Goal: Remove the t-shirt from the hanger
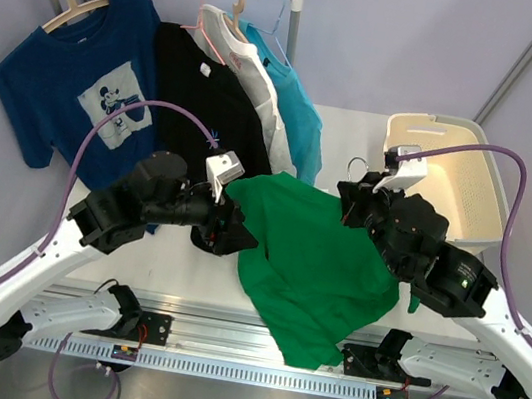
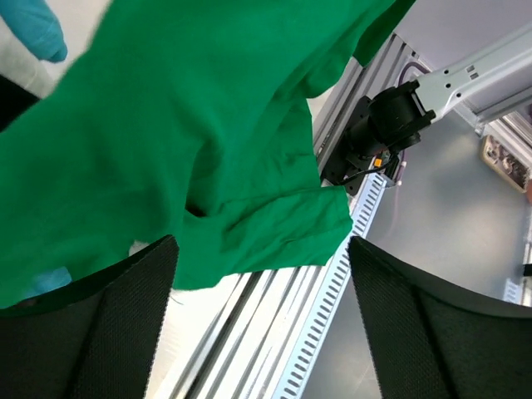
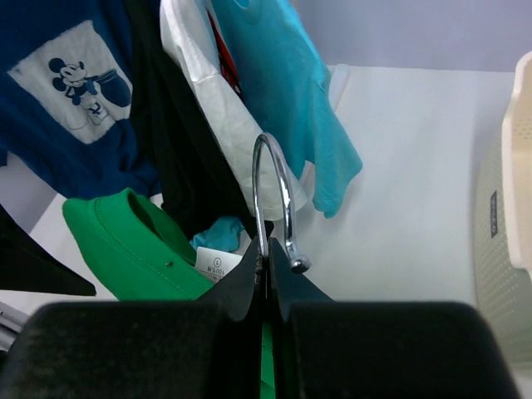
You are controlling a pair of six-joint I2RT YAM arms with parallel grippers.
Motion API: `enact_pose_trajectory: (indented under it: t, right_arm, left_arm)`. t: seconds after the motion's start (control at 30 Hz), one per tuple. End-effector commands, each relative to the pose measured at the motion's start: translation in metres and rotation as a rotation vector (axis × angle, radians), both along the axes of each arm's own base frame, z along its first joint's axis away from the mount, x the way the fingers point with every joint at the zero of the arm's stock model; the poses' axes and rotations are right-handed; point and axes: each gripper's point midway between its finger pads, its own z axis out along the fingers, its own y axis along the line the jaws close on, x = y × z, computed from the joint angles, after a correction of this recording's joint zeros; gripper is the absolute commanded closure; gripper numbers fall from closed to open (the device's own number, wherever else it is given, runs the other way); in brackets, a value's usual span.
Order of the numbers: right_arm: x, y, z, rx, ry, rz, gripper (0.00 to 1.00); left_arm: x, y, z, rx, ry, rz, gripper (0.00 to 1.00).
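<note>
The green t-shirt hangs between my two arms, its lower part draped over the table's front rail. It fills the top of the left wrist view; its collar shows in the right wrist view. Of the hanger only the metal hook shows, also in the top view; the rest is hidden inside the shirt. My right gripper is shut on the base of the hook and holds it up. My left gripper is open and empty, by the shirt's left side.
A rack at the back holds a dark blue printed t-shirt, a black one, a white one and a turquoise one. A cream laundry basket stands at the back right. The aluminium front rail lies below the left gripper.
</note>
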Motion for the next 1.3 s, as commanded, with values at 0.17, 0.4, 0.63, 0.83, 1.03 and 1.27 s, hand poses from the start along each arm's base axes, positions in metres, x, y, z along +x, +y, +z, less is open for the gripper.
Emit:
enact_pose_trajectory:
  t: [0.17, 0.4, 0.63, 0.83, 1.03, 1.27]
  right_arm:
    - [-0.007, 0.005, 0.045, 0.196, -0.061, 0.045, 1.00]
    - [-0.023, 0.008, 0.056, 0.285, -0.059, 0.125, 1.00]
    - [-0.029, -0.001, 0.054, 0.286, -0.056, 0.128, 1.00]
    - [-0.035, 0.001, 0.055, 0.307, -0.047, 0.155, 1.00]
    - [-0.041, 0.010, 0.060, 0.346, -0.042, 0.213, 1.00]
    - [-0.029, -0.022, 0.059, 0.298, -0.081, 0.064, 1.00]
  left_arm:
    - [0.017, -0.008, 0.028, -0.069, -0.089, 0.072, 0.60]
    - [0.031, -0.003, 0.024, -0.059, -0.079, 0.177, 1.00]
    - [0.029, 0.004, 0.028, -0.090, -0.076, 0.219, 0.31]
    - [0.041, 0.009, 0.043, -0.115, -0.097, 0.292, 0.23]
    - [0.052, -0.010, 0.028, -0.061, -0.056, 0.273, 0.35]
    - [0.045, 0.001, 0.010, -0.048, -0.034, 0.309, 1.00]
